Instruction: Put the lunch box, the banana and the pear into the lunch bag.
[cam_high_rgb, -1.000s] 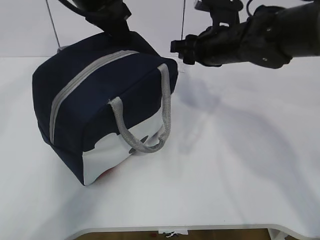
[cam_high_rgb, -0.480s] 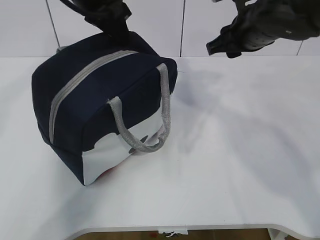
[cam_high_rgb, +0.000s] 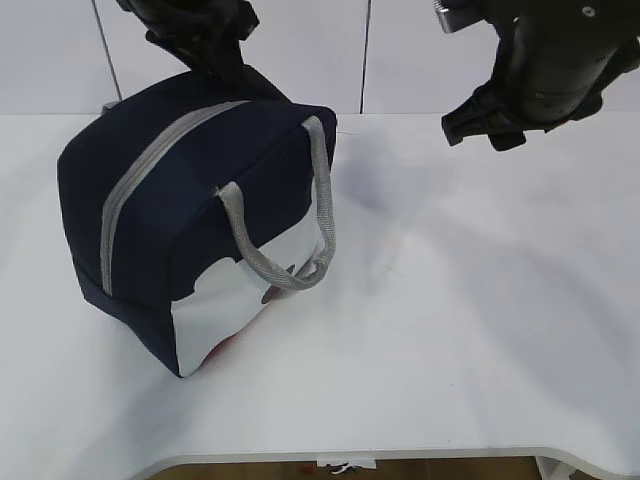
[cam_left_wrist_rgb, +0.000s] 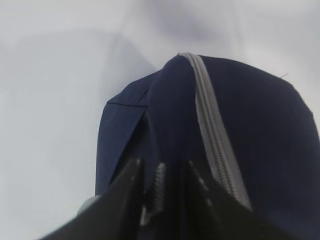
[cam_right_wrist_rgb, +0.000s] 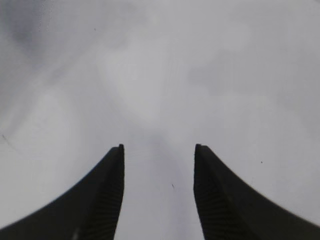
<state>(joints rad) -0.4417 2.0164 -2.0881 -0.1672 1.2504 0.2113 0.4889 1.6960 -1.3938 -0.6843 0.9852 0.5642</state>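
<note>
The navy lunch bag (cam_high_rgb: 200, 230) stands on the white table, its grey zipper (cam_high_rgb: 150, 170) shut along the top. The lunch box, the banana and the pear are out of view. My left gripper (cam_high_rgb: 222, 68) is at the bag's far top end. In the left wrist view the left gripper (cam_left_wrist_rgb: 164, 162) has its jaws a little apart over the navy fabric of the lunch bag (cam_left_wrist_rgb: 250, 130), beside the zipper (cam_left_wrist_rgb: 210, 130). My right gripper (cam_high_rgb: 483, 135) hangs high at the right, away from the bag. The right wrist view shows the right gripper (cam_right_wrist_rgb: 159, 146) open over bare table.
Grey strap handles (cam_high_rgb: 325, 200) hang down the bag's near side over its white lower panel (cam_high_rgb: 215, 320). The table's front edge (cam_high_rgb: 350, 455) runs along the bottom. A white panelled wall (cam_high_rgb: 400, 60) stands behind.
My right arm has swung away from the bag, up and to the right. The left jaws have parted slightly. The bag has shifted a little to the left.
</note>
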